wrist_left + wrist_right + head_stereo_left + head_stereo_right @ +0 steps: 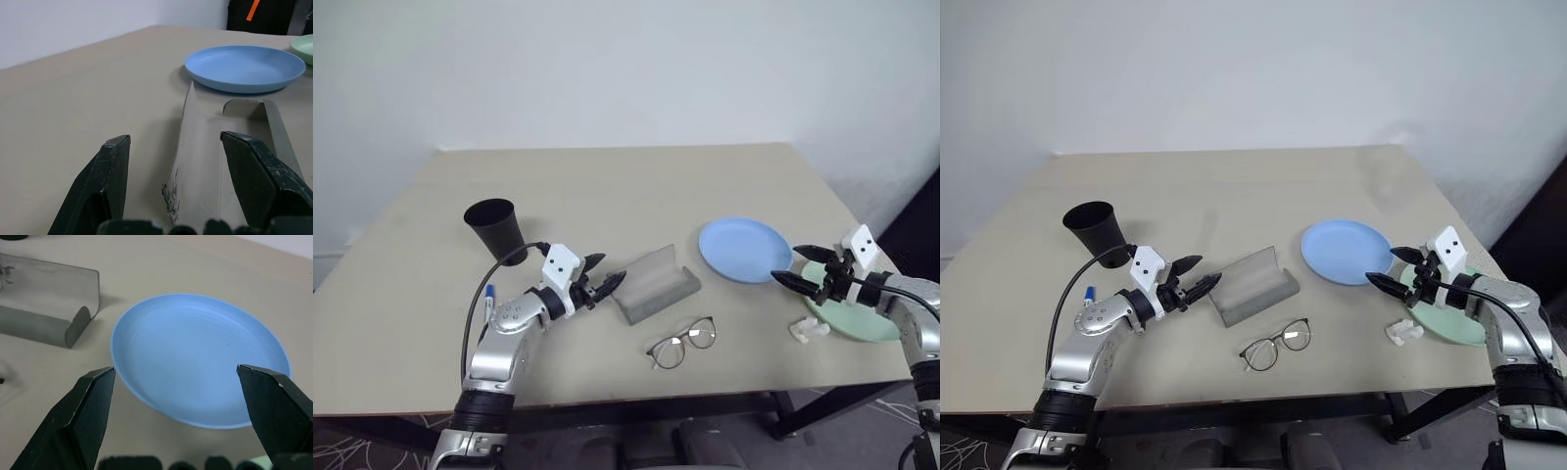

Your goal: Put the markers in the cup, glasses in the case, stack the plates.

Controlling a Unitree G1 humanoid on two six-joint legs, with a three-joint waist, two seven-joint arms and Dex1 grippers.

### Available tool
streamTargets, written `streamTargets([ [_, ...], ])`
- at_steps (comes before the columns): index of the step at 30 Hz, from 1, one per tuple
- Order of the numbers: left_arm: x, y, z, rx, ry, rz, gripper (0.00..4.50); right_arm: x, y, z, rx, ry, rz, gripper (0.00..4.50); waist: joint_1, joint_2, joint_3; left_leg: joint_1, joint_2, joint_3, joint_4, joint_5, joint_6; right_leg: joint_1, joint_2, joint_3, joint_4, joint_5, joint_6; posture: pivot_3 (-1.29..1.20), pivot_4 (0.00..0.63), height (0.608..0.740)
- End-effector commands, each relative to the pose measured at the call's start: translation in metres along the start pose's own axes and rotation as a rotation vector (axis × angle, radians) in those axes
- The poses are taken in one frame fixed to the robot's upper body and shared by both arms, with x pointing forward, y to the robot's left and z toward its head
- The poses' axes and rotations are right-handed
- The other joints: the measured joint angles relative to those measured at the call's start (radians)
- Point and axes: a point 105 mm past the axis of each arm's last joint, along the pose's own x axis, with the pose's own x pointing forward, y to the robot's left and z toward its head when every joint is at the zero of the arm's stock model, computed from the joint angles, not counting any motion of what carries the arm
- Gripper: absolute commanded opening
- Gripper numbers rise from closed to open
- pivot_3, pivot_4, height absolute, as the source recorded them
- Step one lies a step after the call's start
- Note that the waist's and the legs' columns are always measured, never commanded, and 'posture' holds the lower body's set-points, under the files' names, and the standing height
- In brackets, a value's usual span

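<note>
Blue plate (745, 249) lies on the counter (607, 186) just ahead of the right hand (798, 267), fingers spread wide and empty. Best to pinch its near rim squarely, then lift it level onto the green plate (862, 323). Left hand (604, 275), also apart, faces the case (654, 283).

My black fingers (110, 186) look like scuffed plastic; the blue plate (200, 357) is smooth and matt, the grey case (654, 282) matt.
</note>
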Motion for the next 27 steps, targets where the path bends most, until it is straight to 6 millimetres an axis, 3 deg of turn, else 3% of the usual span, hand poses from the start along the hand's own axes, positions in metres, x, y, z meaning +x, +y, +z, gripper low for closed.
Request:
streamTargets([
  [1, 0.001, -0.001, 0.016, 0.044, -0.041, -0.026, 3.09, -0.001, -0.002, 0.018, -0.055, -0.052, -0.016, 4.31, -0.001, 0.0, 0.0, 0.0, 0.0, 0.0, 0.0, 0.0, 0.0, 0.0, 0.0, 0.0, 0.0, 0.0, 0.0, 0.0, 0.0, 0.739],
  [27, 0.002, -0.007, 0.013, 0.022, -0.045, -0.057, 3.09, 0.005, 0.017, 0.018, -0.071, -0.028, -0.067, 4.31, 0.0, 0.0, 0.0, 0.001, 0.0, 0.0, 0.001, 0.0, 0.001, 0.001, -0.001, 0.0, -0.001, -0.001, 0.0, 0.0, 0.0, 0.739],
])
